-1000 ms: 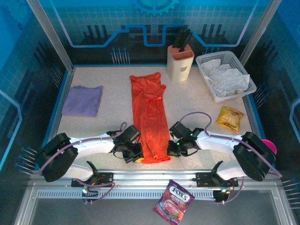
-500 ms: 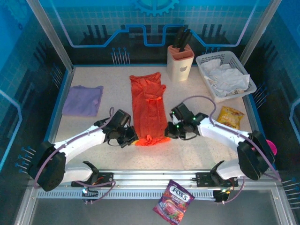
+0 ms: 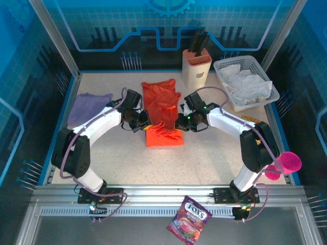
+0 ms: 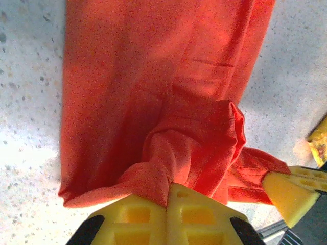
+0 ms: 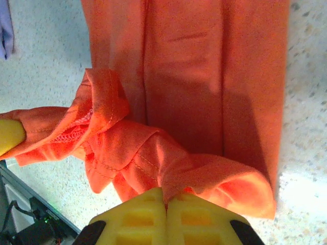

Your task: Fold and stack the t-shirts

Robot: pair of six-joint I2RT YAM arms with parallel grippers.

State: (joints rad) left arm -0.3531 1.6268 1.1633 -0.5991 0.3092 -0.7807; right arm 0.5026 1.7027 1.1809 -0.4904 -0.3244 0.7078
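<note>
Top external view is showing the orange t-shirt (image 3: 164, 137) lying mid-table between 2 grippers. The left gripper (image 3: 145, 122) and the right gripper (image 3: 178, 124) are each pinching its bunched edge, jaws pressed together.

Both arms reach forward and bend inward over the bench, so the wrists face each other. The left gripper (image 3: 145, 123) and the right gripper (image 3: 178, 124) sit near one another, apart. In the left wrist view, the left gripper (image 4: 167, 195) has its yellow fingers pressed together, pinching a bunch of the orange-red t-shirt (image 3: 161, 94). The right gripper (image 5: 166, 198) is clamped on it likewise.
</note>
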